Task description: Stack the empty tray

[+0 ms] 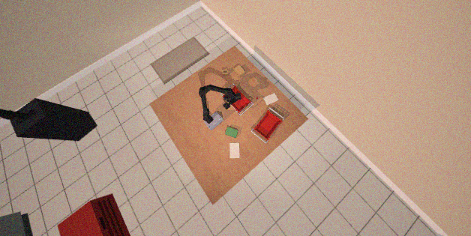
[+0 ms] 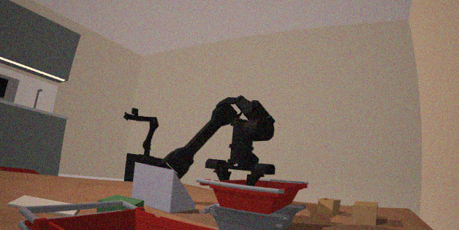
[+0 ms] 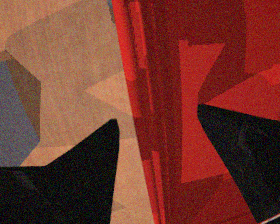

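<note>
A red tray [image 1: 241, 104] [image 2: 248, 198] [image 3: 211, 160] sits about level on top of a grey tray [image 2: 252, 222]. Its base reaches the grey tray's rim area. The grey tray's load and the bars under the red tray are hidden. My gripper [image 1: 232, 102] [image 2: 237, 182] [image 3: 157, 117] points down and is open around one side wall of the red tray, one finger inside and one outside, with gaps to the wall in the wrist view. A second red tray [image 1: 267, 124] [image 2: 99, 223] stands apart, its bars out at the ends; I make out no blocks in it.
A pale wedge [image 1: 214, 121] [image 2: 153, 188] stands by the arm's base. A green block [image 1: 232, 132] [image 2: 120, 199] and a white sheet [image 1: 234, 150] lie in front. Another white sheet [image 1: 271, 99] lies between the tray positions. Wooden blocks [image 1: 238, 70] [image 2: 365, 213] stand beyond the stacked trays.
</note>
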You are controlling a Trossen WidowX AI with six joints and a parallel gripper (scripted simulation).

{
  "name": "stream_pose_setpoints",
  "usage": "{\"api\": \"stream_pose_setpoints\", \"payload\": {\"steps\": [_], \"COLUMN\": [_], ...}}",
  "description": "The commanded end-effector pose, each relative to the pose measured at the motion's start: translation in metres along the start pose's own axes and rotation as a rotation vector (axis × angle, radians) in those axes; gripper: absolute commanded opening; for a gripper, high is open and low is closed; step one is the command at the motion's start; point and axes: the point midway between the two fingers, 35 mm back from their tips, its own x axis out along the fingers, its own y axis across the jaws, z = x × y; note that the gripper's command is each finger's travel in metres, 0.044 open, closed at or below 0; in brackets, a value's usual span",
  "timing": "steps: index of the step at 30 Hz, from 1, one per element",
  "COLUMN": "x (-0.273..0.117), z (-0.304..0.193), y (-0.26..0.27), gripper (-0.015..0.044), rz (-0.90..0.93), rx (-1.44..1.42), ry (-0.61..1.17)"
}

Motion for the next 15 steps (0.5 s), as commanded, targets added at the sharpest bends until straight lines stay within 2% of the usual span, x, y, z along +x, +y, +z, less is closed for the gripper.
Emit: {"api": "stream_pose_setpoints", "payload": {"steps": [1,7,15], "x": [0.0001,0.0001,-0.0026], "z": [0.0001,0.0001,-0.0002], "y": [0.0005,0.0005,-0.0005], "gripper": [0.0352,0.044,0.044], "rz": [0.002,0.002,-0.001], "rx": [-0.003,-0.003,0.001], "ry": [0.0,0.0,0.0]}}
